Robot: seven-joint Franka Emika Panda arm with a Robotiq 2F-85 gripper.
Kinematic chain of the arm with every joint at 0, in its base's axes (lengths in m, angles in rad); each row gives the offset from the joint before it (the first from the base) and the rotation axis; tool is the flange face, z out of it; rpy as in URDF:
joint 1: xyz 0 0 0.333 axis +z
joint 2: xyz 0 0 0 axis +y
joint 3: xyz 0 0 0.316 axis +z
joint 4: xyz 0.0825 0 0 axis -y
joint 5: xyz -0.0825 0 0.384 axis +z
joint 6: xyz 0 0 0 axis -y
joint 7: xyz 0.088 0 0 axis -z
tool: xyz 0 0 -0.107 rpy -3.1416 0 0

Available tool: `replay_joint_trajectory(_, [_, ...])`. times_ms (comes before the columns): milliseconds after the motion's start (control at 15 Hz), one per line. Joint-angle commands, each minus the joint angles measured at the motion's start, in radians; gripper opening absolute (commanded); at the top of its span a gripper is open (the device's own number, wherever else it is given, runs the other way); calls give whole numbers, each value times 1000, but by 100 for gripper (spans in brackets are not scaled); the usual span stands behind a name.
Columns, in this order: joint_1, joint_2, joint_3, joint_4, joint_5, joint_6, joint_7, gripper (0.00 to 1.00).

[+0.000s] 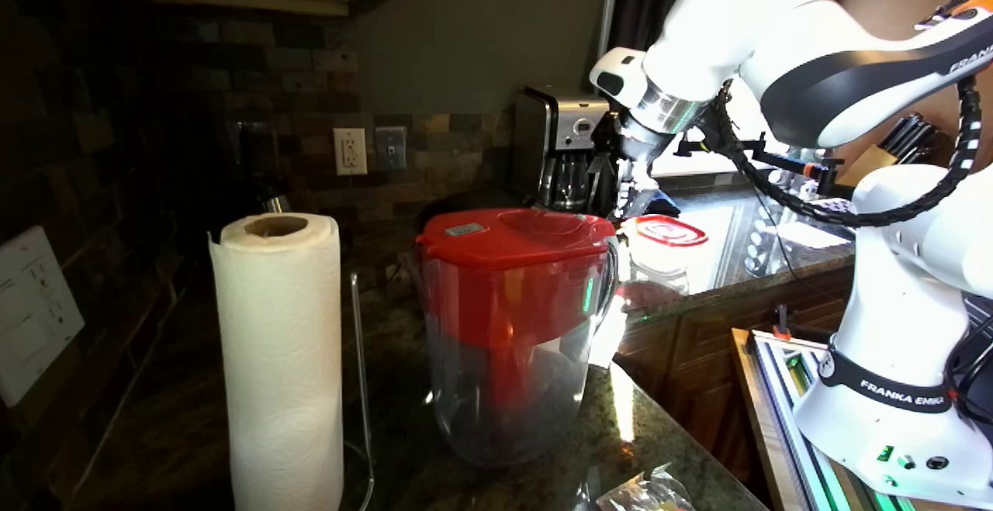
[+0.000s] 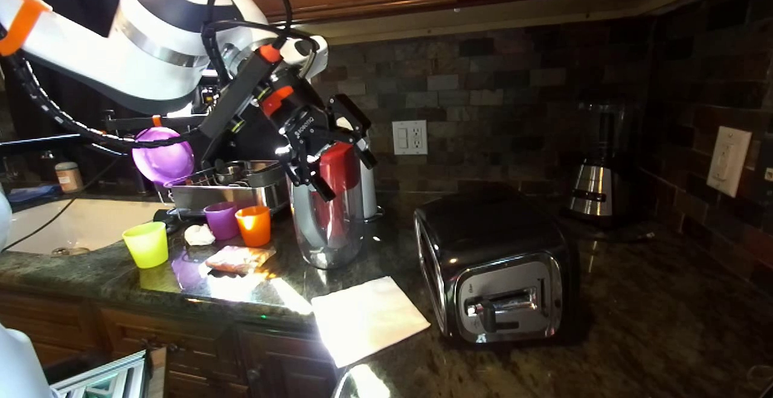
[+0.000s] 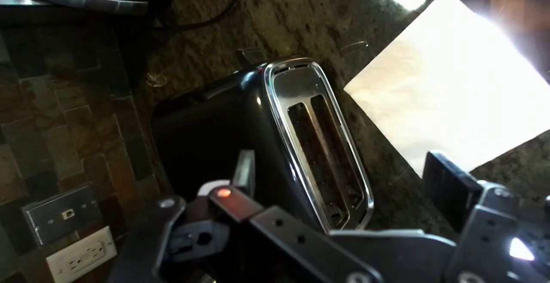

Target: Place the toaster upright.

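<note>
In an exterior view, the white robot arm has FRANKA EMIKA on the black band around its bottom. In an exterior view, the black claw says ROBOTIQ and its fingers are spread apart, while the toaster, its writing too small to read, lies on its side on the dark tabletop, just beside a white square sheet. In the wrist view, the toaster's two bread slots face toward that sheet.

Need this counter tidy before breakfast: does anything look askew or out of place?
Yes, the toaster: it lies tipped over on the counter, its bread slots facing sideways. That looks odd, since such slots normally open upward.
</note>
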Motion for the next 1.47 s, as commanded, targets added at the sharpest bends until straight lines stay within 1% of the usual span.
replay_joint_trajectory(0, [3,0,-2,5,0,-3,0,100])
replay_joint_trajectory(533, [-7,19,1,6,-18,0,-3,100])
replay_joint_trajectory(600, [-22,30,6,6,-36,6,9,100])
replay_joint_trajectory(800, [-36,72,-9,6,-76,55,10,100])
replay_joint_trajectory(933, [-55,102,-11,6,-132,106,21,100])
replay_joint_trajectory(1133, [-91,153,-18,6,-247,218,51,100])
replay_joint_trajectory(1400, [-157,217,-6,6,-472,326,191,100])
